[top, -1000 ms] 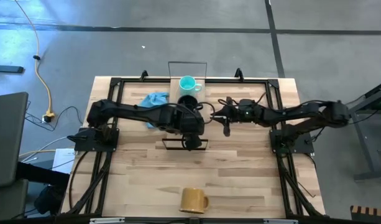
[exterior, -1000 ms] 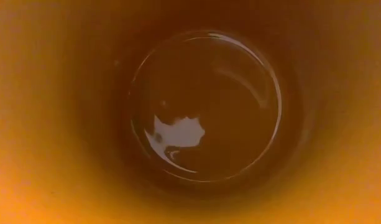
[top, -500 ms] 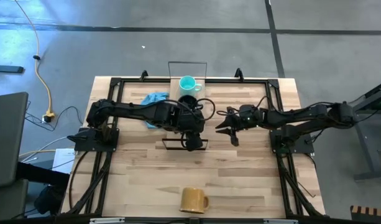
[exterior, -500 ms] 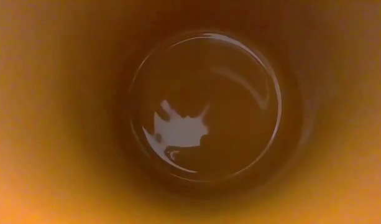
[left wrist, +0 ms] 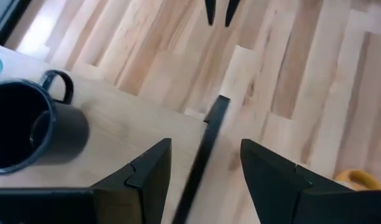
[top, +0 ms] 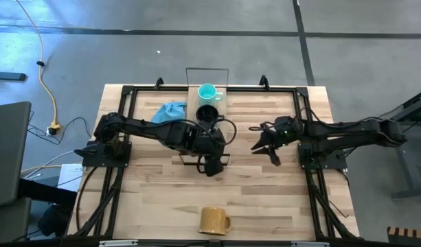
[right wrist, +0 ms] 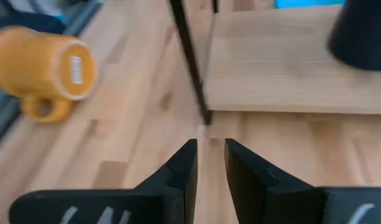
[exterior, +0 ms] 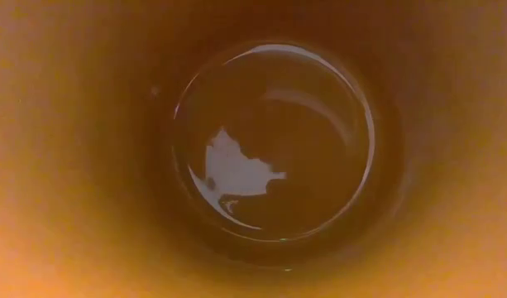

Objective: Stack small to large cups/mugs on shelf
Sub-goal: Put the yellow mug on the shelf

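We see the right tool [top: 267, 147], nearly closed and empty, has withdrawn from the narrow light-wood shelf [right wrist: 283, 68], while the left tool [top: 210, 165] hovers released, so the lying amber-orange mug [top: 213, 220] waits next.

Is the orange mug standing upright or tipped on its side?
Tipped on its side: the orange mug shows its flat base sideways in the right wrist view, handle against the table.
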Action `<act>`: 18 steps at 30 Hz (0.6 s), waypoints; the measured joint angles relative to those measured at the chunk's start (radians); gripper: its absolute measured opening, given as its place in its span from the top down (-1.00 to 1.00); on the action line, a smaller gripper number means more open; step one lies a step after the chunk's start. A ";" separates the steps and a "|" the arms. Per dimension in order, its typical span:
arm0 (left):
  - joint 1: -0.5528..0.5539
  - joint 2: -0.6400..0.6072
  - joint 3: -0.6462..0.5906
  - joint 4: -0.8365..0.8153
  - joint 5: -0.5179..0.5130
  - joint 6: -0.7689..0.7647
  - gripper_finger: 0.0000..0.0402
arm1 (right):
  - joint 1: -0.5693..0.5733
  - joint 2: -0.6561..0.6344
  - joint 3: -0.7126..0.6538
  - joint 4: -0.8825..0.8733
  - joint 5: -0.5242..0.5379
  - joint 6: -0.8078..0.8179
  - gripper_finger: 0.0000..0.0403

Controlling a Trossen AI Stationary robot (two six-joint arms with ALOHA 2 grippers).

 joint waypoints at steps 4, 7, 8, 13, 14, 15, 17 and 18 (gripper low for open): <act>-0.037 0.000 0.000 0.001 0.028 -0.078 0.09 | 0.040 -0.030 0.000 -0.026 -0.086 0.061 0.65; -0.070 0.000 0.000 0.000 0.054 -0.140 0.09 | 0.100 -0.027 0.000 -0.025 -0.119 0.109 0.65; -0.083 0.000 0.000 0.000 0.060 -0.150 0.09 | 0.123 -0.023 0.000 -0.024 -0.121 0.122 0.65; -0.164 0.000 0.000 -0.041 0.069 -0.152 0.09 | 0.254 -0.013 0.000 0.035 -0.119 0.276 0.65; -0.180 0.000 0.000 -0.065 0.068 -0.150 0.10 | 0.283 -0.013 0.000 0.055 -0.109 0.300 0.65; -0.195 0.000 0.000 -0.089 0.067 -0.150 0.10 | 0.313 -0.013 0.000 0.073 -0.086 0.318 0.65; -0.222 0.000 0.000 -0.138 0.060 -0.156 0.10 | 0.367 -0.013 0.000 0.108 -0.035 0.357 0.65; -0.237 0.000 0.000 -0.159 0.060 -0.158 0.10 | 0.392 -0.013 0.000 0.126 -0.001 0.378 0.65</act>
